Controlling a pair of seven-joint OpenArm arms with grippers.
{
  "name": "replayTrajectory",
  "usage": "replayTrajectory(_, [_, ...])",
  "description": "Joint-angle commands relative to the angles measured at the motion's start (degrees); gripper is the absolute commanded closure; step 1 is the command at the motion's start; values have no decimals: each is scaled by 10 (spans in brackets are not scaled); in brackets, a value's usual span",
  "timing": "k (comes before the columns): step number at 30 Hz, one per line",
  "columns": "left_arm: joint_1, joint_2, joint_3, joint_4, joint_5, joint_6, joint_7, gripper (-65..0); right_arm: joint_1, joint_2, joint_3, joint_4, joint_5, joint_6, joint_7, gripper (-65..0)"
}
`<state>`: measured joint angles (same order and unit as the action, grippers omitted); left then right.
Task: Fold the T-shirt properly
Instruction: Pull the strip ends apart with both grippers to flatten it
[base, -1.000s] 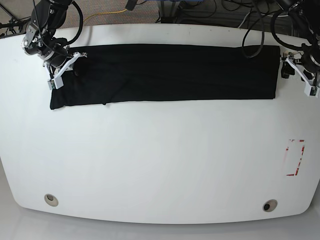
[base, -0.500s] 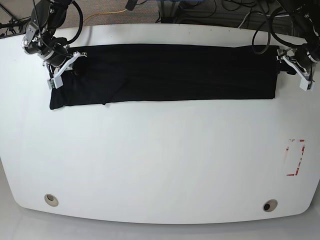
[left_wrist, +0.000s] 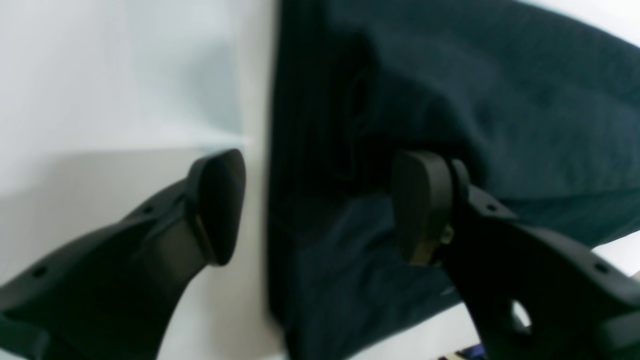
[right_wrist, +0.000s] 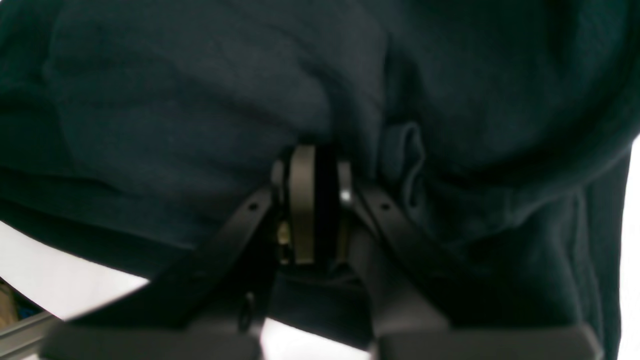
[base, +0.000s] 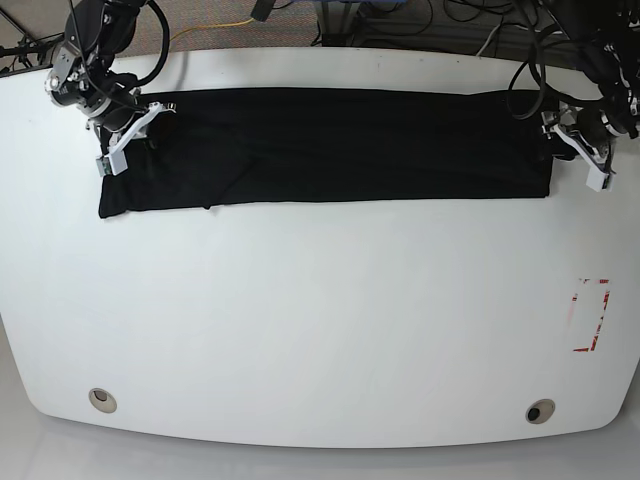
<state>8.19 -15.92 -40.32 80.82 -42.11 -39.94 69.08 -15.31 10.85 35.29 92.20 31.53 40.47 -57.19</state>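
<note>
A white worktop (base: 320, 330) with rounded corners carries one T-shirt (base: 340, 145), plain black, folded into a long band that lies along the far edge and reaches almost from the far left corner to the far right corner.

Two robot arms are in view, one at each end of the band. At the left end of the base view, by the far left corner, is the right end effector (base: 128, 135). Its two fingers are pressed together, and the right wrist view shows them pinched on a bunched fold of the black cloth, which wrinkles around the tips (right_wrist: 310, 200).

At the right end, by the far right corner, is the left end effector (base: 572, 140). Its two fingers (left_wrist: 217, 205) stand wide apart and straddle the short edge of the T-shirt: in the left wrist view one finger is over bare white worktop, the other over the cloth, with the edge of the fabric running between them. Nothing is gripped there.

Nearer the front edge the worktop has two round holes: one (base: 101, 400) toward the front left corner, one (base: 540, 411) toward the front right corner. One red and white marking (base: 591, 315) sits near the right edge.
</note>
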Motion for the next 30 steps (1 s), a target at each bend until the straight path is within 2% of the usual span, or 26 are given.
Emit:
replayTrajectory(1, [0,-7,17,5,0,-1,4,-426,-4,4,2,5,-19,-5,-22,-52])
replayTrajectory(6, [-1,-2,36,7,-1,-1,4,-418,-2,4,2,5,-19,-5,-22,-52])
replayTrajectory(8, [0,7,33,8,0,-1,4,-376,-3,4,2,5,-19,-5,-22,-52])
replayTrajectory(10, [-1,7,33,4,2,-1,4,-268,-3,4,2,4,-19,-5,-22,-52])
replayTrajectory(13, [-2,8,33,7,20,-1,4,-47,-3,4,3,4,-19,-5,-22,-52])
replayTrajectory(14, [-2,8,33,9,28,-1,4,-4,-3,4,3,5,-19,-5,-22,-52])
replayTrajectory(19, [1,9,33,38,25,-1,4,-26,-2,-5,3,2,-23,-5,-22,-52])
replayTrajectory(22, [10,10,36,109,26,-1,6,-25,-2,-5,3,4,-20,-5,-22,-52])
replayTrajectory(25, [32,28,48,179,28,-1,7,-25,-6,-6,3,5,-19,-5,-22,-52])
replayTrajectory(28, [39,35,82,242,29,-1,8,-26,-5,-6,3,4,-19,-5,-22,-52])
replayTrajectory(30, [44,33,129,272,29,-1,20,-28,-6,-6,2,5,-19,-5,-22,-52])
